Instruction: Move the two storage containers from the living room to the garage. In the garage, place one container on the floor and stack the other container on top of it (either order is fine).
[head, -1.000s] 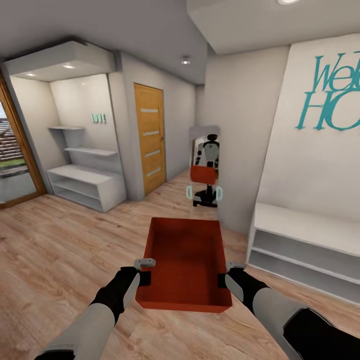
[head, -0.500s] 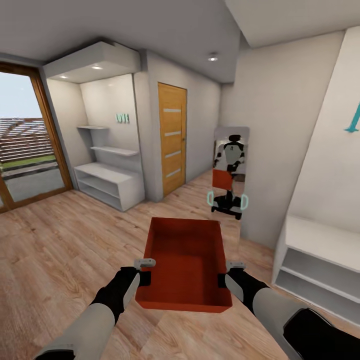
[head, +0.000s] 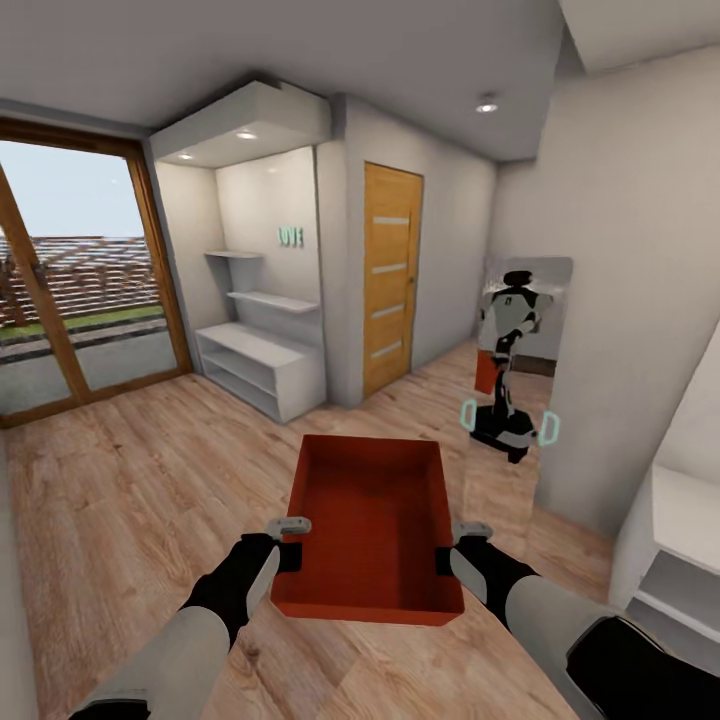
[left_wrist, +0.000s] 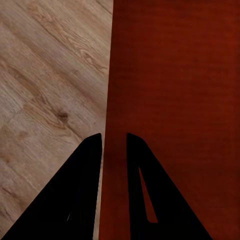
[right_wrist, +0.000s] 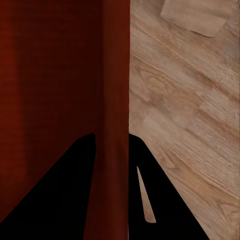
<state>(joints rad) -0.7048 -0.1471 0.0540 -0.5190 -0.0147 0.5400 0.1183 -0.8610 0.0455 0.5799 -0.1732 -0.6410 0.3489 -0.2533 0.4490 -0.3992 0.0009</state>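
Storage container (head: 372, 530) was carried level in front of the trunk, above the light wood plank flooring (head: 130, 470), open top up and empty inside. Only one of the two bins was in sight; a mirror (head: 520, 380) on the wall ahead reflected the robot with the same bin.

Left gripper (head: 289, 545) sat at the bin's left wall, near the end closest to the robot. In the left wrist view the two fingers (left_wrist: 85, 175) straddled that wall's rim, one inside and one outside, closed on it. Right gripper (head: 447, 550) mirrored this on the right wall; in the right wrist view its fingers (right_wrist: 75, 180) were likewise pinched across the rim.

Handling judgement:
- Walls appeared straight and showed no bowing under the pinch, so the bin likely handles as stiff.
- Empty and thin-walled, so probably light. Load per arm looked small.
- Plain smooth walls, no handles or lip seen. Slip between pads is the likely risk, especially in turns.
- Both holds lay toward the near end, so the far end may tend to droop. Opposite side rims nearer mid-length would seem the better place to hold.

Surroundings were a wood door (head: 392, 275), white shelving (head: 262, 350) and a glazed patio door (head: 80, 290). No concrete floor was in sight, so I judged the garage not yet reached.
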